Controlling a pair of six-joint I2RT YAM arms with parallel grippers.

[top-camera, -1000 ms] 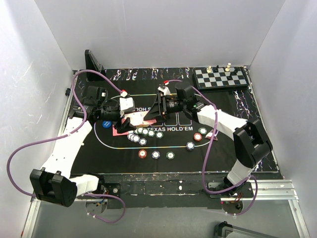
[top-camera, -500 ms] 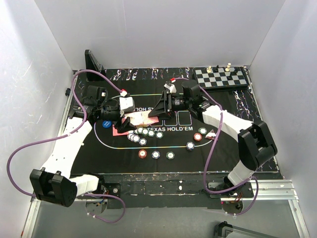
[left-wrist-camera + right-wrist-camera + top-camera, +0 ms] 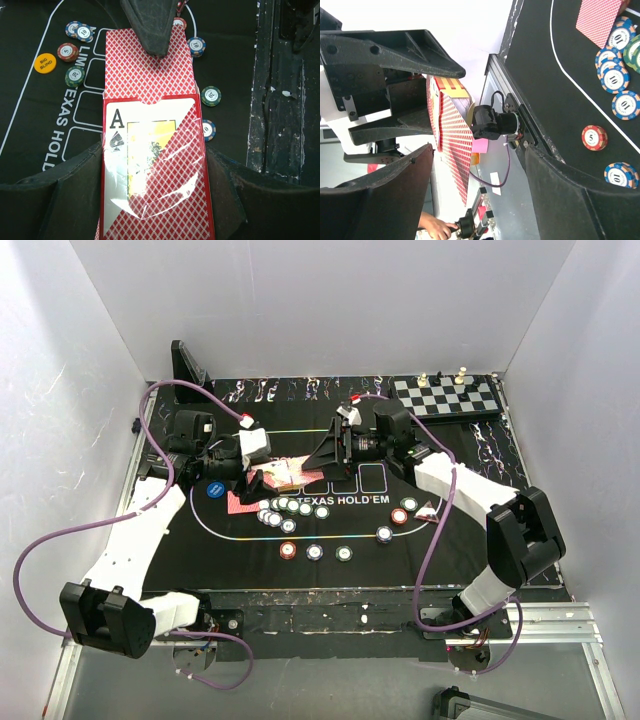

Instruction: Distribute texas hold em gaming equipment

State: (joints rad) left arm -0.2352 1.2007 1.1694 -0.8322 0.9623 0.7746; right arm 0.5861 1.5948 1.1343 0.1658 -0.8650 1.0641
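My left gripper (image 3: 260,481) is shut on a red-patterned card box (image 3: 160,190) with an ace of spades on its face, held above the mat. Red-backed cards (image 3: 145,75) stick out of its open end. My right gripper (image 3: 323,457) is open, its jaws wide around the protruding cards (image 3: 454,145); one of its fingers (image 3: 152,25) lies over the card end. Several poker chips (image 3: 290,507) lie on the mat, with three in a row (image 3: 315,552) nearer me. A blue disc (image 3: 213,490) and a yellow BIG BLIND disc (image 3: 45,63) lie on the mat.
The chessboard (image 3: 445,396) with pieces stands at the back right. A black stand (image 3: 187,364) is at the back left. A loose red-backed card (image 3: 240,504) lies below the left gripper. More chips (image 3: 399,516) and a small triangular marker (image 3: 426,510) lie right of centre.
The right gripper has moved back and to the right. The left gripper has shifted the card box slightly away from me, toward it.
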